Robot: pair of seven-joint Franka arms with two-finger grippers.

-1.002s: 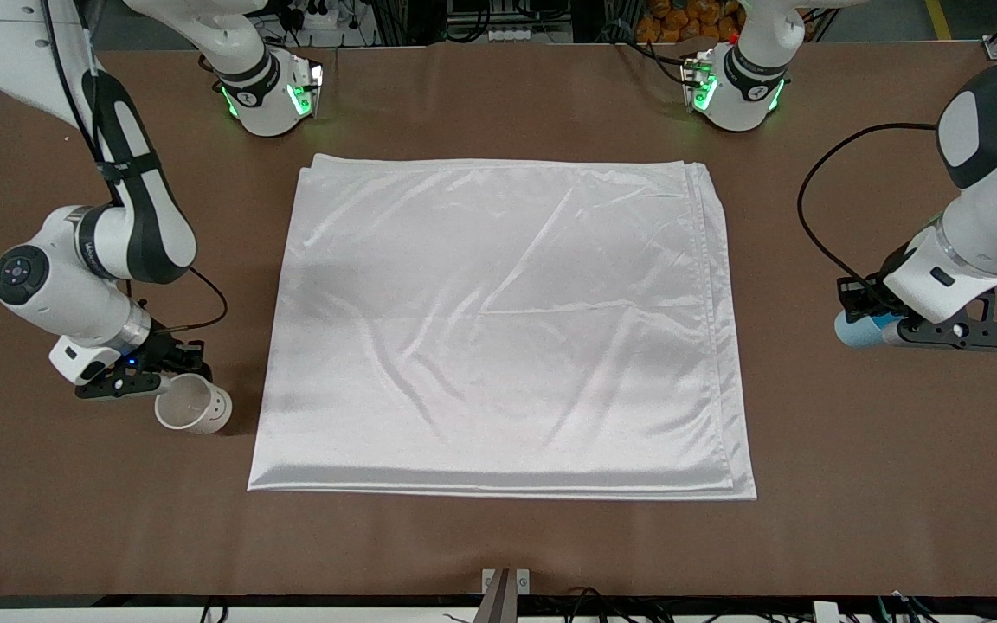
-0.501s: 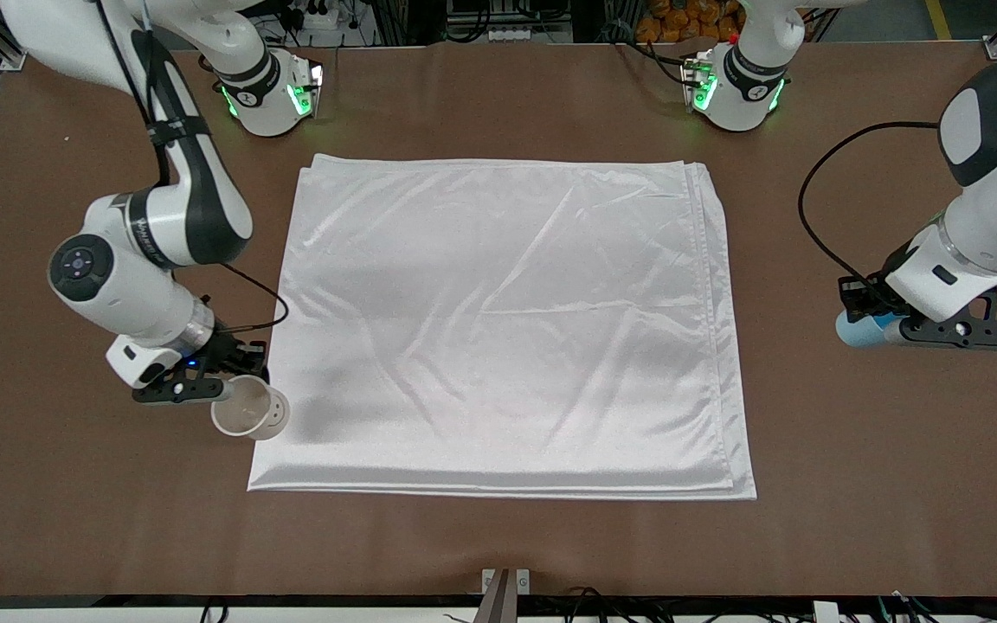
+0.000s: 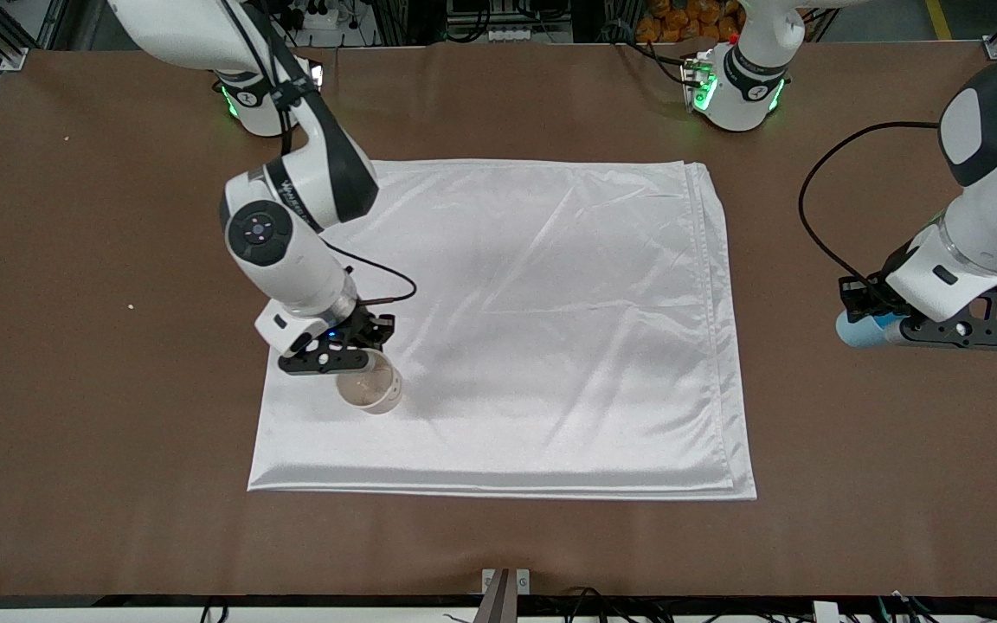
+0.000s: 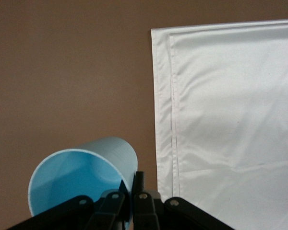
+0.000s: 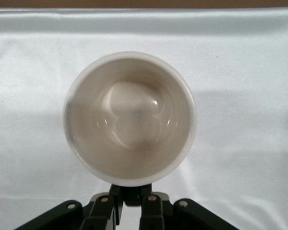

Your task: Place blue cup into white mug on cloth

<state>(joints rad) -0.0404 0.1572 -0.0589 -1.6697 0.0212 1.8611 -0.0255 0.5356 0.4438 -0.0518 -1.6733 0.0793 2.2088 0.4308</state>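
While the right gripper (image 3: 351,362) clamps the white mug (image 3: 369,391) by its rim over the cloth (image 3: 550,346), the left gripper (image 3: 884,329) pinches the blue cup (image 3: 855,330) beside the cloth, toward the left arm's end of the table (image 3: 897,484).

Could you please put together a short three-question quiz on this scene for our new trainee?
1. True or false: the right tool is shut on the white mug over the cloth.
2. What is the left tool shut on? A) the cloth B) the blue cup C) nothing
3. Fill in: the blue cup is over the bare table, at the ___ arm's end.

Key:
1. True: the right wrist view shows the fingers pinching the mug at its rim, with cloth beneath it.
2. B: the left wrist view shows the fingers clamped on the cup's wall.
3. left
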